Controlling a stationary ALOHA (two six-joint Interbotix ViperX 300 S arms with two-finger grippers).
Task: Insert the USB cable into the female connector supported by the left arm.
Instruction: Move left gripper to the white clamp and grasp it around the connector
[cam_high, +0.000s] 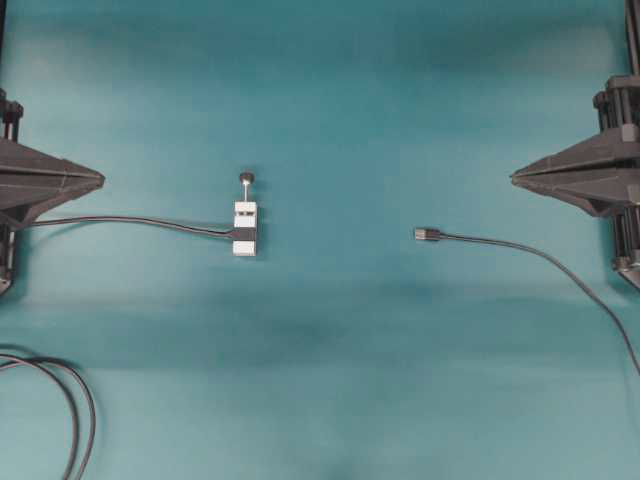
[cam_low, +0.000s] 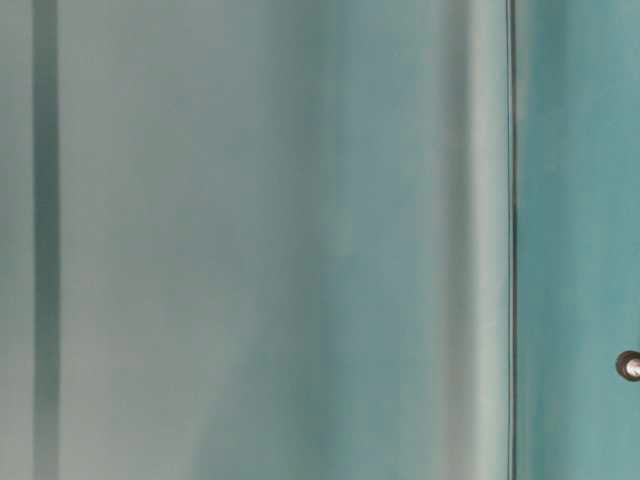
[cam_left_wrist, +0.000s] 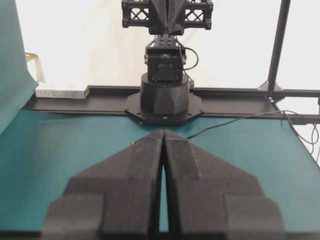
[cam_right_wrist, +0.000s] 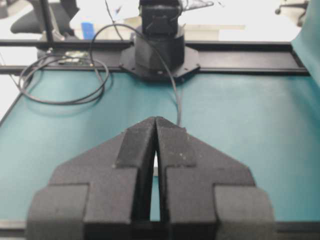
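The female connector (cam_high: 245, 228), a small white block with a black band, lies on the teal table left of centre. Its rod with the black knob (cam_high: 246, 178) points to the far side, and its dark tail runs left. The USB cable's silvery plug (cam_high: 427, 234) lies right of centre, aimed at the connector, with its thin cable (cam_high: 560, 268) trailing right. My left gripper (cam_high: 100, 180) (cam_left_wrist: 163, 133) is shut and empty at the left edge. My right gripper (cam_high: 514, 178) (cam_right_wrist: 156, 120) is shut and empty at the right edge. Both hover well away from the parts.
Looped dark cables (cam_high: 72, 400) (cam_right_wrist: 60, 85) lie at the near left corner. Each wrist view shows the opposite arm's round black base (cam_left_wrist: 165, 97) (cam_right_wrist: 159, 52) on a black rail. The table-level view is a teal blur with a small dark round thing (cam_low: 630, 365) at its right edge.
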